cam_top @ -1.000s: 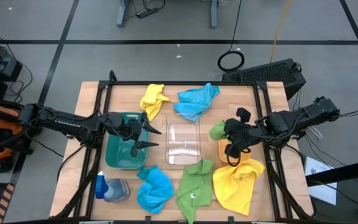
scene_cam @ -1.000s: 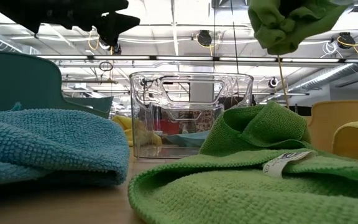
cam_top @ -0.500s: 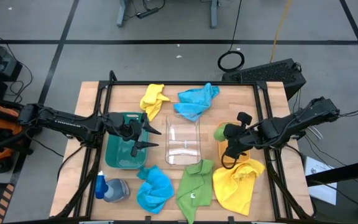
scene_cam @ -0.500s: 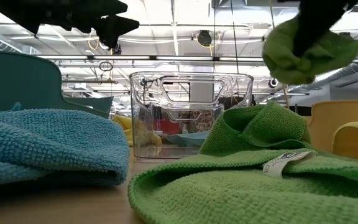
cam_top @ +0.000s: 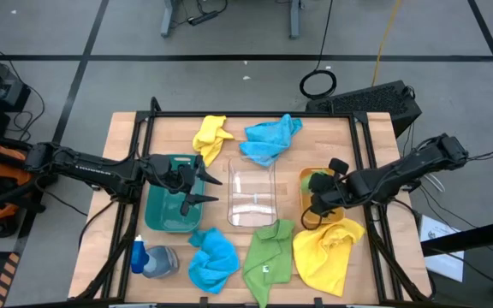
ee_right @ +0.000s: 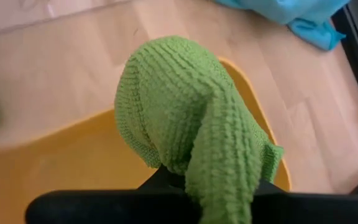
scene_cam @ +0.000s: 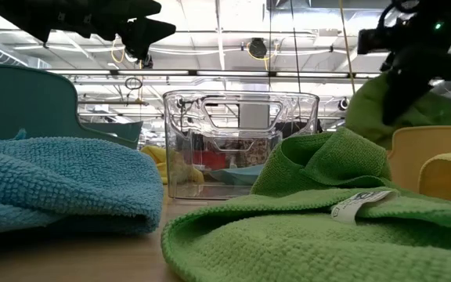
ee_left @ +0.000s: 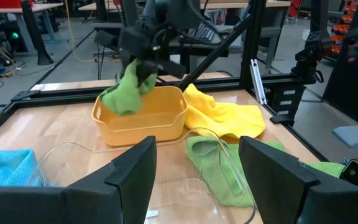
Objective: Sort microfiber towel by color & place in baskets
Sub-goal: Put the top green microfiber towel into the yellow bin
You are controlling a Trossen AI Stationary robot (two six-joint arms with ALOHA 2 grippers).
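My right gripper (cam_top: pixel 319 195) is shut on a bunched green towel (ee_left: pixel 126 93) at the far end of the orange-yellow basket (ee_left: pixel 143 127). A yellow towel (cam_top: pixel 328 252) is draped over that basket's near rim. My left gripper (ee_left: pixel 197 180) is open and waits above the dark green basket (cam_top: pixel 165 214), touching nothing. The clear basket (cam_top: pixel 252 195) stands between the two. Another green towel (cam_top: pixel 266 257) and a blue towel (cam_top: pixel 212 259) lie flat near the table's near edge. A yellow towel (cam_top: pixel 210 137) and a blue towel (cam_top: pixel 270 139) lie near the far edge. My right gripper pinches the green towel by a bunched fold at its top (ee_left: pixel 137 73), coming from above and pointing down. The cloth covers the fingers in the right wrist view. The towel hangs slack below the gripper, and its lower end (ee_left: pixel 118 102) is at a corner of the orange-yellow basket.
A blue-capped spray bottle (cam_top: pixel 148 259) lies at the table's near left corner. A black frame rail (cam_top: pixel 255 115) runs around the tabletop. Bare wood shows between the far towels.
My right gripper has come down and slightly toward the near edge, keeping its hold. The green towel, which hung high above the table, has dropped with it to the orange-yellow basket's rim.
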